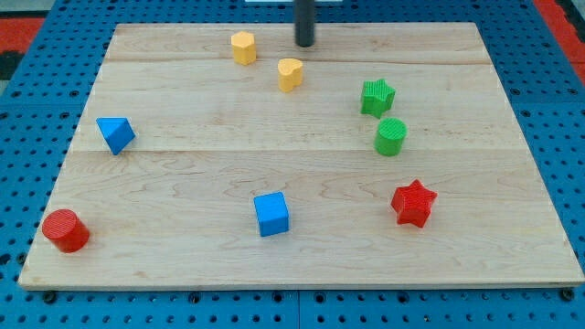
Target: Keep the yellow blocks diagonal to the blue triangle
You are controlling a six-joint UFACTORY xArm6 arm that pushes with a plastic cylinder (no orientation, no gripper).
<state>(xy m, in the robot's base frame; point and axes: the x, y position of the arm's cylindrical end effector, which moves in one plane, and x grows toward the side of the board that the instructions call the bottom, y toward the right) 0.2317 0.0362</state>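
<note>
The blue triangle lies at the view's left on the wooden board. A yellow hexagon block sits near the view's top, up and to the right of the triangle. A yellow heart block sits a little lower and further right. My tip is at the view's top, just above and right of the heart and right of the hexagon, touching neither.
A green star and a green cylinder stand at the right. A red star is lower right, a blue cube at bottom centre, a red cylinder at bottom left.
</note>
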